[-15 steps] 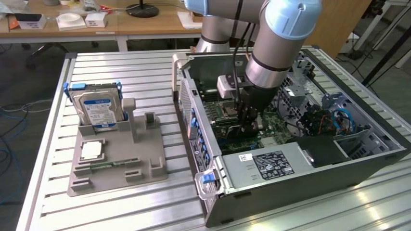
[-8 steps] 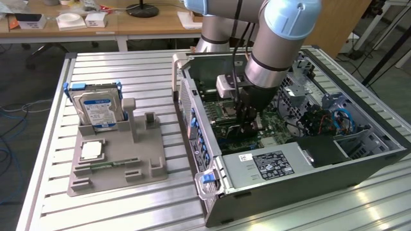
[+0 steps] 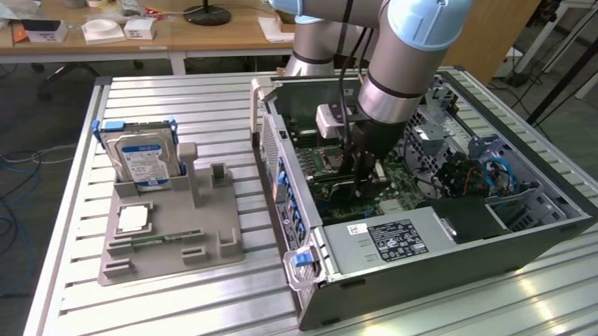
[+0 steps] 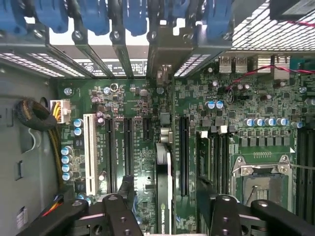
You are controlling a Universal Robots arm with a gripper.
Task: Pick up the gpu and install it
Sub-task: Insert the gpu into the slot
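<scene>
My gripper (image 4: 165, 209) is open around the gpu (image 4: 164, 189), edge-on above the motherboard (image 4: 142, 123), bracket toward twelve o'clock.

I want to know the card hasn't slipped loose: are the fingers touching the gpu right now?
Not touching. In the wrist view the gpu stands edge-on over the motherboard, with the fingers standing clear of both its sides.
</scene>
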